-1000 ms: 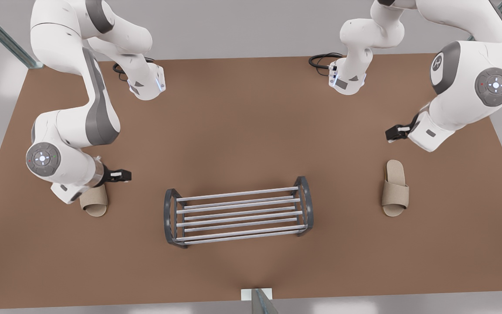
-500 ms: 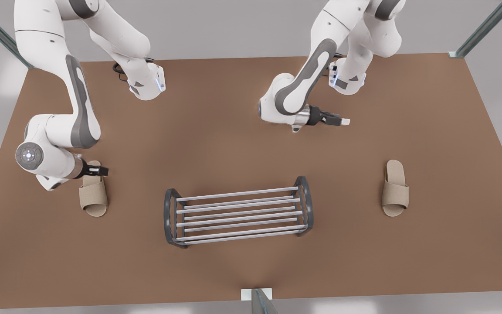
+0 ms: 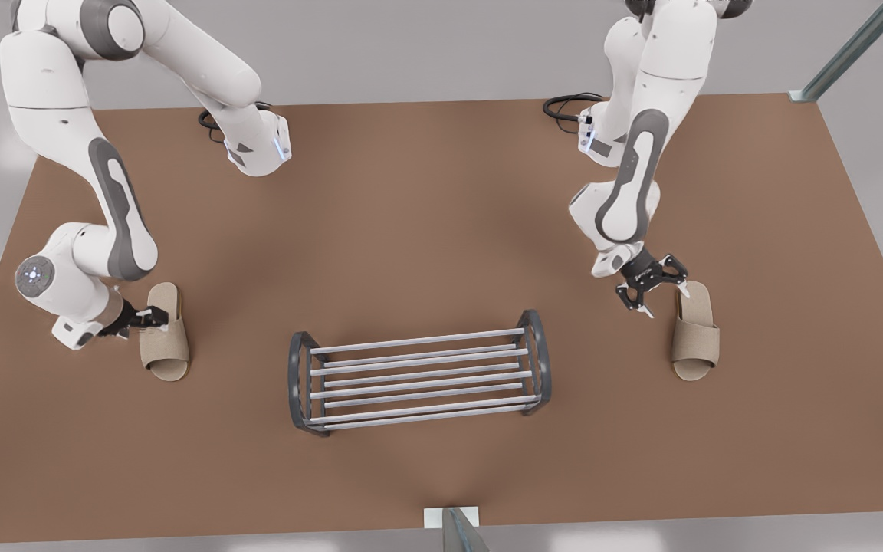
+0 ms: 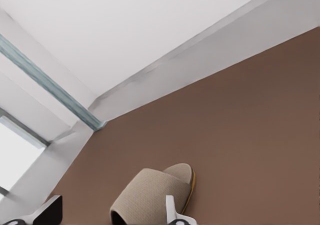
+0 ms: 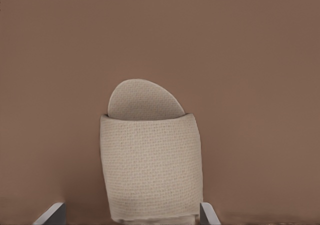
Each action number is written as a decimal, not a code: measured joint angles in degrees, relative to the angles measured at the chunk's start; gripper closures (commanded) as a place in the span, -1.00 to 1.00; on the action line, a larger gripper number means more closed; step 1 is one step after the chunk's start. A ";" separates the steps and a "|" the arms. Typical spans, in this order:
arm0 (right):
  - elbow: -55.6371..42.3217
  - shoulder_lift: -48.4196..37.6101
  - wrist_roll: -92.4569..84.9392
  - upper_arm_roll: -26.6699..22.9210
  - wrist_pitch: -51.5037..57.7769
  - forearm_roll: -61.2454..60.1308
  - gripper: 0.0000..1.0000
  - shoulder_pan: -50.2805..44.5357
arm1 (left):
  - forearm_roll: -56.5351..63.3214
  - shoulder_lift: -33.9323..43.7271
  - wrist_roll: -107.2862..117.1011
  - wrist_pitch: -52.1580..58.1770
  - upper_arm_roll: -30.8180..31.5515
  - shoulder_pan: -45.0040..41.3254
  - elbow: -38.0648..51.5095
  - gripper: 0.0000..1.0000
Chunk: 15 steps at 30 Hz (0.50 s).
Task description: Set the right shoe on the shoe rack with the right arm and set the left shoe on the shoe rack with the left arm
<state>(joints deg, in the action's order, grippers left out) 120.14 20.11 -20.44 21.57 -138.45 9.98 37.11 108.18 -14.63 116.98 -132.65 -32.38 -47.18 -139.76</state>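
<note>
- A brown table is filling most of the front view. Grey walls are standing around it, a teal-edged post is rising at one far corner, and black cables are curling by an arm base.
- The shoe rack is standing at the table's middle. The left shoe is lying well off to the front view's left of it, and the right shoe well off to its right. All three are resting where they were half a second ago.
- Since then the right arm has been swinging over from the bare table near its base. The left gripper has been sliding off the left shoe's heel toward the shoe's outer edge.
- The left arm is folding low, and its hand is lying almost level. Its fingers are spread, touching or just beside the left shoe where the heel meets the band.
- The right gripper is pointing down just beside the right shoe's heel. Its fingers are spread wide and are holding nothing.
</note>
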 measured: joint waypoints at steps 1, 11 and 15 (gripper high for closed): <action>2.02 -1.49 -1.33 0.02 -1.24 0.01 -1.00 0.22 | 5.03 -0.25 6.39 -2.82 -0.28 0.93 0.00 -1.00; 3.75 1.10 -11.27 -0.19 -11.13 1.23 -1.00 1.17 | 46.65 -2.68 49.03 -22.71 -0.57 13.88 1.49 -1.00; 3.50 2.35 -13.96 -0.39 -13.50 2.73 -1.00 2.51 | 50.64 -8.14 49.03 -25.30 -0.56 14.70 5.73 -1.00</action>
<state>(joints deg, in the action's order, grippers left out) 123.64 22.46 -34.40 21.19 -151.94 12.71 39.62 158.83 -22.78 166.00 -157.95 -32.94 -32.48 -134.03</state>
